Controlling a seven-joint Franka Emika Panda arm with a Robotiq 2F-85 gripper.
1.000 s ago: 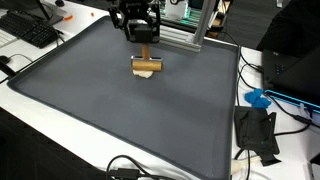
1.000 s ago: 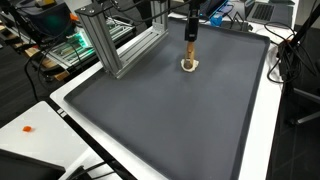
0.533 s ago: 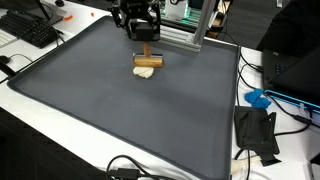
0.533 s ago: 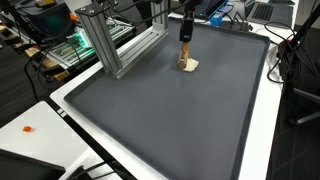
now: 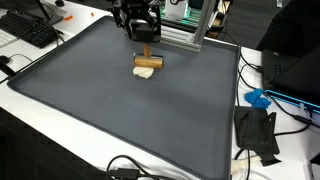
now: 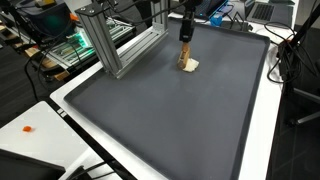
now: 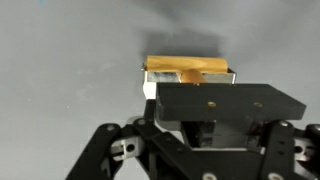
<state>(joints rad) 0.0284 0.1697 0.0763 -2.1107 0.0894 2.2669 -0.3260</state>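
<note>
Large dark grey rectangular mat (image 5: 120, 110) fills the table. Silver aluminium frame (image 6: 125, 45) stands on the mat's far edge. Black gripper (image 5: 146, 40), near that edge by the frame, has its fingers clamped on the upright stem of a T-shaped light-brown wooden tool (image 5: 147, 62). Small pale cream lump (image 5: 147, 73) lies on the mat just in front of the tool's crossbar; can't tell if they're touching.

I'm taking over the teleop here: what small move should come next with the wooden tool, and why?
Probably a slight push away from the frame, rolling the tool over the pale lump. The gripper holds the wooden tool upright by its stem, its crossbar just behind the pale lump on the mat; contact isn't clear.
</note>
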